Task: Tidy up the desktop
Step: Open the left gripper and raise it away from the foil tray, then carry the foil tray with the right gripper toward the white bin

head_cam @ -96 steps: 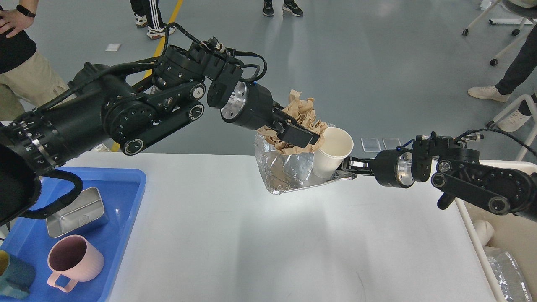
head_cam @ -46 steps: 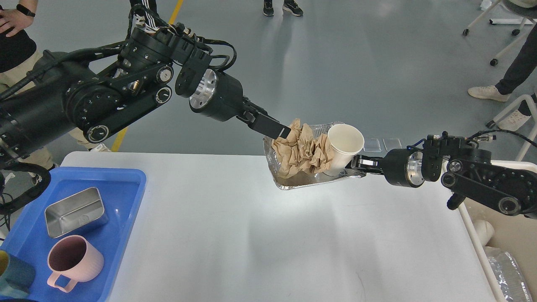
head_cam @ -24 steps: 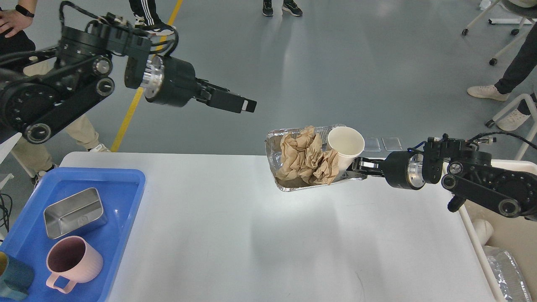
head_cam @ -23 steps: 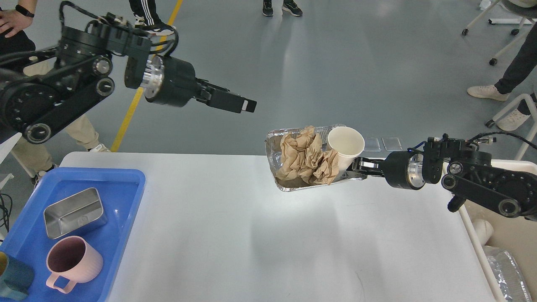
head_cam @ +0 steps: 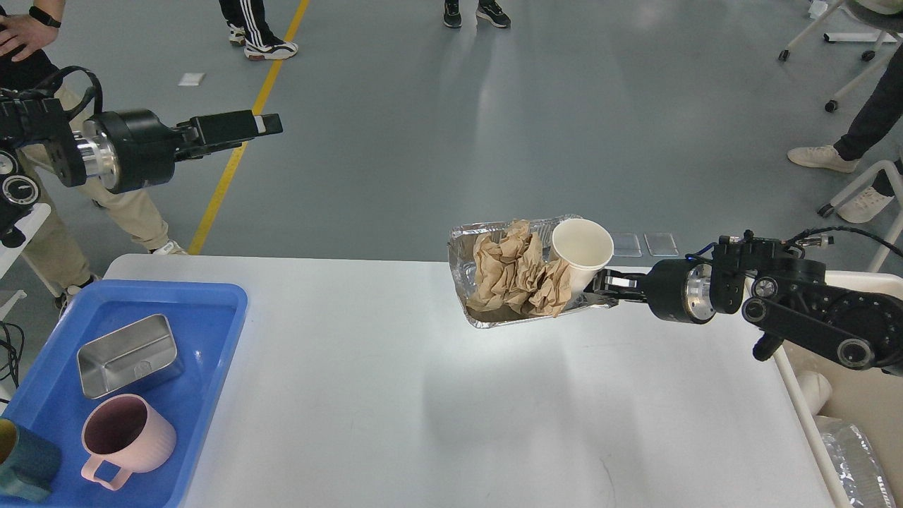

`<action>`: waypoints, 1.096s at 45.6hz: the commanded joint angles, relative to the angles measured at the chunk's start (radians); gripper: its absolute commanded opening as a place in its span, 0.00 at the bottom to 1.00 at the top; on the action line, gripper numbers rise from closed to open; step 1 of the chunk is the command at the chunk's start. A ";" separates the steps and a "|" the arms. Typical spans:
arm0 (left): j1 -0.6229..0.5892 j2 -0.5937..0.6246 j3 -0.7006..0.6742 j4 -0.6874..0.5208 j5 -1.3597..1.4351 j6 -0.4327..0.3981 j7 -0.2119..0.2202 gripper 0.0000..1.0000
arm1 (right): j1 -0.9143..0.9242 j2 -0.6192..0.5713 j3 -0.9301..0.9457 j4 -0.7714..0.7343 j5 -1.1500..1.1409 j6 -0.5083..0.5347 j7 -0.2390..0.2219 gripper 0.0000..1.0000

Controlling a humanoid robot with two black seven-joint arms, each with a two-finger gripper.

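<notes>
The white desktop (head_cam: 395,395) fills the lower part of the head view. Above its far right part hangs a silver foil tray (head_cam: 471,310), held level. In it lie crumpled brown paper (head_cam: 515,271) and a white paper cup (head_cam: 578,250). My right gripper (head_cam: 603,288) is shut on the tray's right rim. My left gripper (head_cam: 271,125) is far off at the upper left, over the floor, with nothing in it. It shows side-on as one dark bar, so its fingers cannot be told apart.
A blue tray (head_cam: 219,310) at the left front holds a steel box (head_cam: 127,356), a pink mug (head_cam: 123,441) and a teal cup (head_cam: 25,469). A beige bin (head_cam: 857,395) stands off the right edge. People stand on the floor beyond.
My left gripper let go of the brown paper into the foil tray, then swung far left and up. The foil tray stayed at about the same angle in my right gripper.
</notes>
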 commanded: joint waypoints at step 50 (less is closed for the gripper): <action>0.524 -0.100 -0.461 0.101 -0.908 0.143 0.069 0.97 | -0.014 -0.022 0.005 0.005 0.002 -0.003 0.000 0.00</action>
